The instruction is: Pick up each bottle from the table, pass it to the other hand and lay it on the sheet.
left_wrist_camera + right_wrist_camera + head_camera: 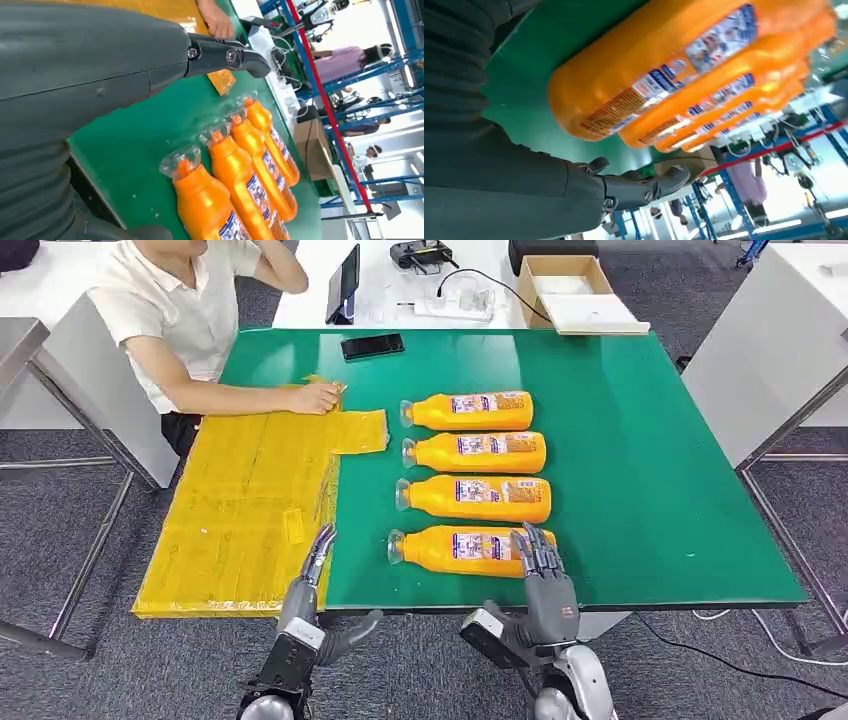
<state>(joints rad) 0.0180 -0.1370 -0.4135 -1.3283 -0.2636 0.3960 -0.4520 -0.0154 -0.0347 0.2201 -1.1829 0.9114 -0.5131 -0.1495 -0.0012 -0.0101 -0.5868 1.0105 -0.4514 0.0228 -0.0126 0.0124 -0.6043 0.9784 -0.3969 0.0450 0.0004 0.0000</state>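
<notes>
Nearest us, our left hand (318,558) hovers over the desk (650,490) edge beside the yellow sheet (250,510), fingers straight and apart, holding nothing. Our right hand (540,558) reaches over the nearest bottle (455,550), fingers spread across its base end; we cannot tell whether they touch it. Beyond lie three more bottles (478,452) in a row, all full of orange liquid, caps toward the sheet. Farther off, a person's hand (315,398) rests on the sheet. An open box (572,292) sits past the desk.
</notes>
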